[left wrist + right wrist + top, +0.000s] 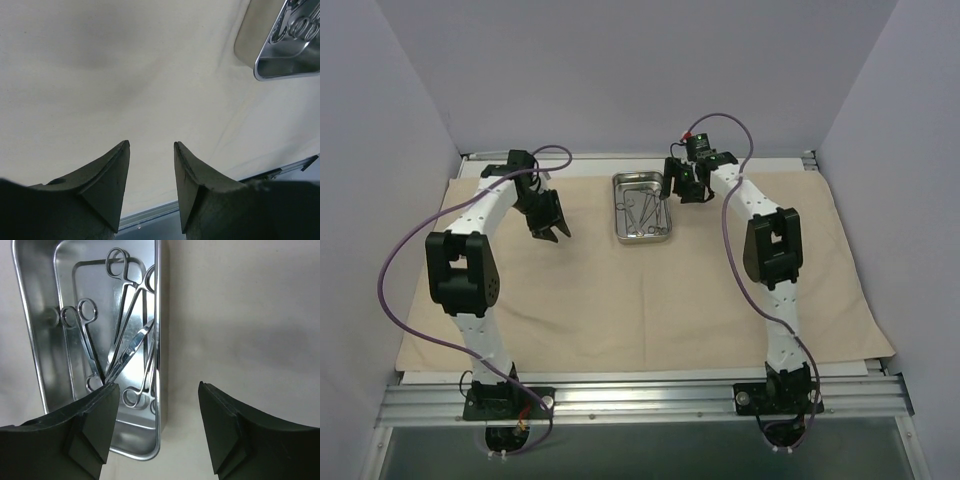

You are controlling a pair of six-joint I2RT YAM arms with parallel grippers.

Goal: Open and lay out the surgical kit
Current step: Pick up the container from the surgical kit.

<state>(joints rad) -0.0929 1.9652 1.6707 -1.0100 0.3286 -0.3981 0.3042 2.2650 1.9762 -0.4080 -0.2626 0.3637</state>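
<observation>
The beige cloth wrap (650, 300) lies spread flat across the middle of the frame. The steel tray (638, 185) sits on it, upper centre, holding the ring-handled instruments (645, 212) in a crossed pile. The left gripper (552, 232) hangs parted over bare cloth to the tray's left. The right gripper (685, 185) gapes empty by the tray's right rim.

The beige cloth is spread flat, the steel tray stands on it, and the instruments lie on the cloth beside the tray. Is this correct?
Not quite. The instruments lie inside the steel tray, not on the cloth beside it; the right wrist view shows this. The cloth is spread flat and the tray stands on it.
</observation>
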